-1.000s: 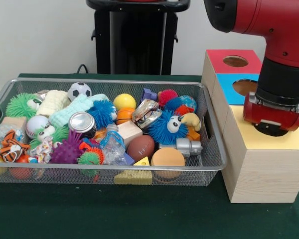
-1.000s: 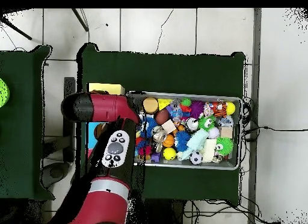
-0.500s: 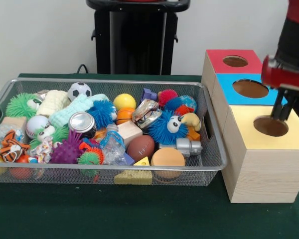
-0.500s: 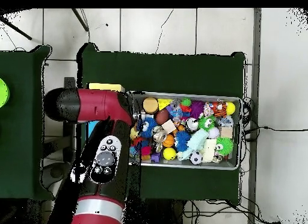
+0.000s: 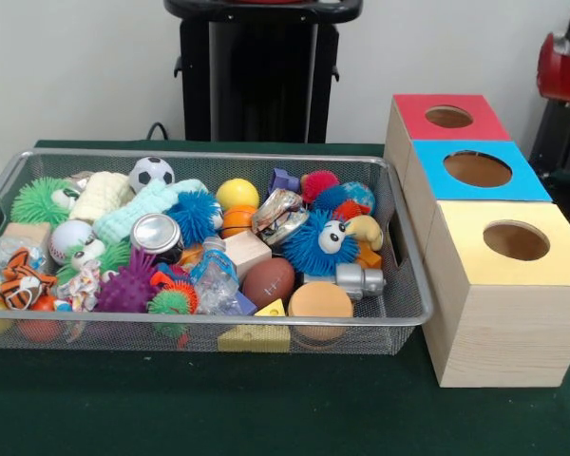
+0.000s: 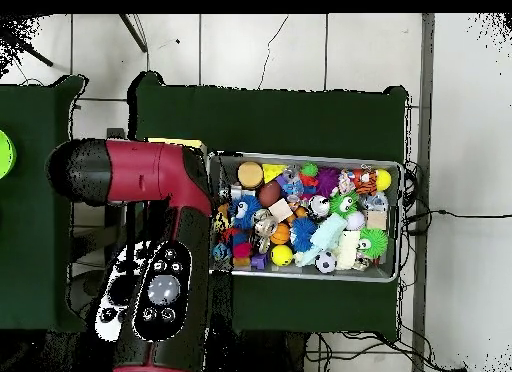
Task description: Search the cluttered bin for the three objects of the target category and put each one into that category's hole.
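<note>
At this moment nothing is carried. Of the pincer (image 5: 566, 68) only a red part shows at the far right edge of the front view, so we cannot tell whether it is released or clenched. From above, the arm (image 6: 150, 188) covers the boxes.

In the bin (image 5: 209, 155) we find one thing that looks like a rope toy (image 5: 82, 281). It lies in the near left corner, touching the striped tiger (image 5: 19, 280) and just beside a purple spiky ball (image 5: 128, 285). We cannot make out any other rope toys in the pile; they may be buried. The hole (image 5: 516, 240) in the yellow box top is open and free, well apart from this toy, at the right of the bin.

We think several things can go wrong. The toy is pressed between its neighbours, so a grasp can take the tiger or a spike together with it, or close on too little cord and slip. The frayed ends can catch in the wire mesh and pull the bin. On the long way to the right a loose toy can fall. The blue box opening (image 5: 477, 168) is just behind the yellow one, so a small error puts the toy in the wrong place.

The worktop (image 5: 266, 408) has a dark green cover. Behind it stand a white wall and the black pedestal (image 5: 256, 76). The floor (image 6: 300, 48) is of pale tiles.
</note>
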{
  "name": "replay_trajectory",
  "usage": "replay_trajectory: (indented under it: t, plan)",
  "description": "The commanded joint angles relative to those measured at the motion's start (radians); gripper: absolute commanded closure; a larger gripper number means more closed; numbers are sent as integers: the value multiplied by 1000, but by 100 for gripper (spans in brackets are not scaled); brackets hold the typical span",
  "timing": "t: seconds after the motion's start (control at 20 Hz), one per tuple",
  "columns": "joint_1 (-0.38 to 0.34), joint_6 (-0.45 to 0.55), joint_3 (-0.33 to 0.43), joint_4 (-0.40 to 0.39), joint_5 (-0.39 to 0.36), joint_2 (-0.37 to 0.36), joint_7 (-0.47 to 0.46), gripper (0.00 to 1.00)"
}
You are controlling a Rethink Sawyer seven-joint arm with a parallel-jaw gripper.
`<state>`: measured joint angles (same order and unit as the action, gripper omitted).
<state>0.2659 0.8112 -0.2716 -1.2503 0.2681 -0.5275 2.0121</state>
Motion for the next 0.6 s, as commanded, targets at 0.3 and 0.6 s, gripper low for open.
replay_trajectory:
  t: [0.3,0.6]
  plan:
    - [-167,-77,93,-142,-98,-61,-113,100]
    - [-206,-38,124,-166,-131,-109,-147,100]
